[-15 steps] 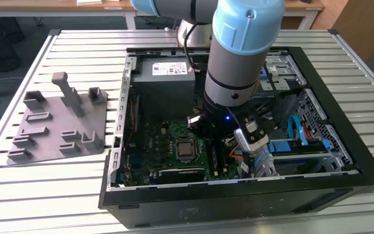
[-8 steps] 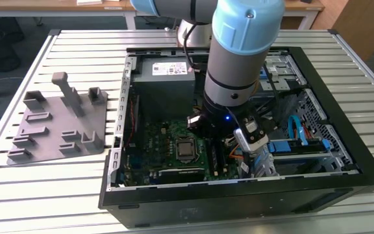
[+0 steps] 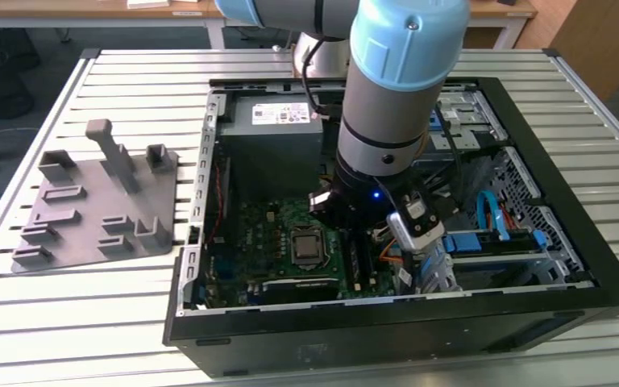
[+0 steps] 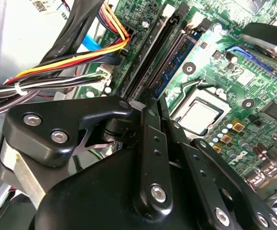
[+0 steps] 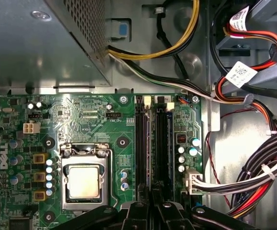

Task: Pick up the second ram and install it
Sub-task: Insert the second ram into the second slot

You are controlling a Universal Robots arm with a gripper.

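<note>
The gripper (image 3: 358,222) is deep inside the open computer case (image 3: 567,310), which lies on its side on a slatted tabletop (image 3: 73,322). It hangs over the green motherboard (image 3: 261,234), at one end of the two long black memory slots (image 5: 141,143) that run side by side next to the processor (image 5: 83,182).

In the second wrist view the second ram (image 4: 174,55) appears as a slim blue-green stick standing on edge along one of those slots. Its near end runs up to the tip of the gripper. Whether it is fully seated cannot be told.

The jaws are nearly together, but whether they are clamped on the stick also cannot be told, because the gripper's black body blocks the tip in both wrist views.

The grey power supply box (image 3: 272,133) sits at the far end of the case. From it, bundled cables (image 5: 253,177) in yellow, red, black and white pass along the edge of the motherboard beyond the slots.

A grey plastic holder (image 3: 94,201) with raised blocks lies on the tabletop toward the exterior view's left, right beside the case.
</note>
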